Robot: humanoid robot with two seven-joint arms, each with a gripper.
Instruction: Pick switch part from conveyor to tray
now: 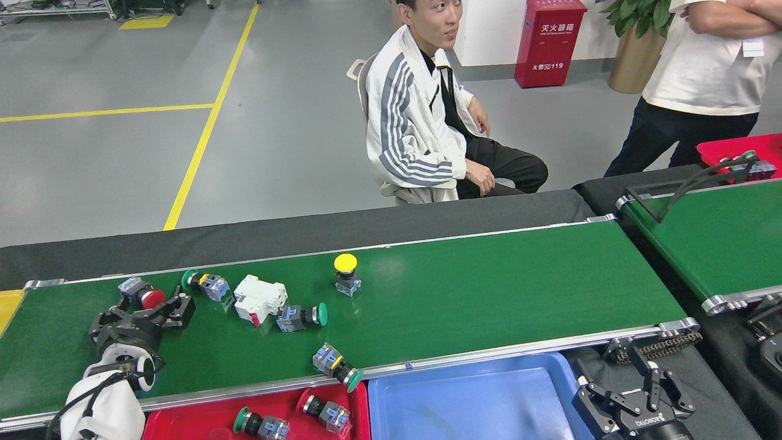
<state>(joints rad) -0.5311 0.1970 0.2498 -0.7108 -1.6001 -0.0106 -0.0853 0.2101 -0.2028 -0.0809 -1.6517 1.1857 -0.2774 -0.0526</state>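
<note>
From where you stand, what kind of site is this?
Probably a factory or robot-test floor. A green conveyor carries push-button switch parts, sorting trays sit at its near edge (red tray, blue tray), and yellow lane lines mark the grey floor beyond.

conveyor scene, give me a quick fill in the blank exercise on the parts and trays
1. The only switch part standing upright on the long dark green conveyor belt has a round ____ cap.
2. The glossy red plastic tray already holds ____ switch parts in view.
3. The shallow tray right of the red one is ____ in colour.
4. The left claw hovers open beside the switch part with the ____ cap.

Missing words: yellow; two; blue; red
</note>
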